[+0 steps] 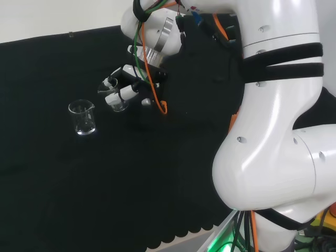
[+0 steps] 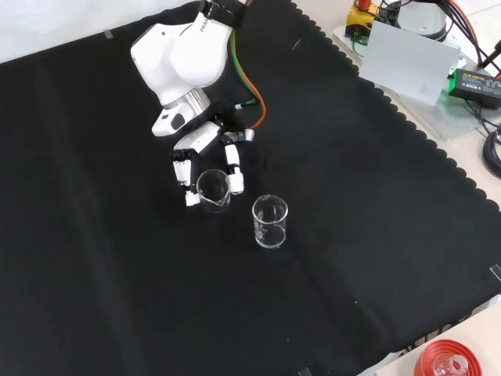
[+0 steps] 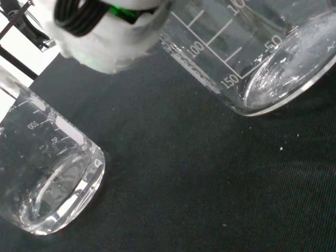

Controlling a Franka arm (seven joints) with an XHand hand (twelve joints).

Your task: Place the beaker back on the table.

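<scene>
The hand [image 2: 205,160] curls its fingers [image 2: 233,168] round a clear glass beaker [image 2: 213,190] — tilted, near a second beaker [image 2: 270,222].

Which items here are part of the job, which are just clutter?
Job:
held beaker, tilted
hand, fingers curled round it
black cloth, where it goes

Lying about:
second beaker, upright
red ribbed ring, front view's bottom right

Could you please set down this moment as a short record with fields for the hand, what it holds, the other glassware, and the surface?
hand: black and white hand, fingers curled round a beaker
held item: small clear glass beaker, tilted
other glassware: second clear glass beaker, upright on the cloth, apart from the hand
surface: black cloth
task status: held beaker not yet released
</scene>
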